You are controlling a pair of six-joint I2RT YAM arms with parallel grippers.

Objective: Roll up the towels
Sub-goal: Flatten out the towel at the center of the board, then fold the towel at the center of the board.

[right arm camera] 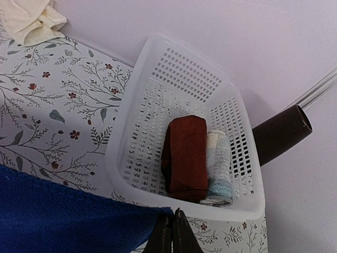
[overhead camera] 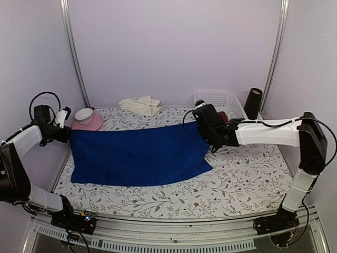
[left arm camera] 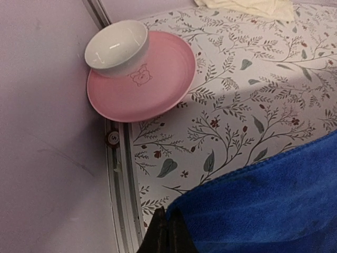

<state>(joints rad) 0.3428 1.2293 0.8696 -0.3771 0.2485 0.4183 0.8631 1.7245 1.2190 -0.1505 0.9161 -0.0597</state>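
Left claw [left arm camera: 168, 234] and right claw [right arm camera: 171, 232] each pinch a far corner of the blue towel [overhead camera: 139, 155], stretched above the worktop [overhead camera: 237, 174] between them. The cream towel [overhead camera: 139, 104] lies crumpled beyond. This looks like the spreading step; next, release and roll evenly.

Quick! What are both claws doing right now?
Left gripper: shut on the blue towel, at its corner.
Right gripper: shut on the blue towel, opposite corner.

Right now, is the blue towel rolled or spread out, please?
Spread out: the blue towel is held up over the table, with the left gripper and right gripper pinching its far corners.
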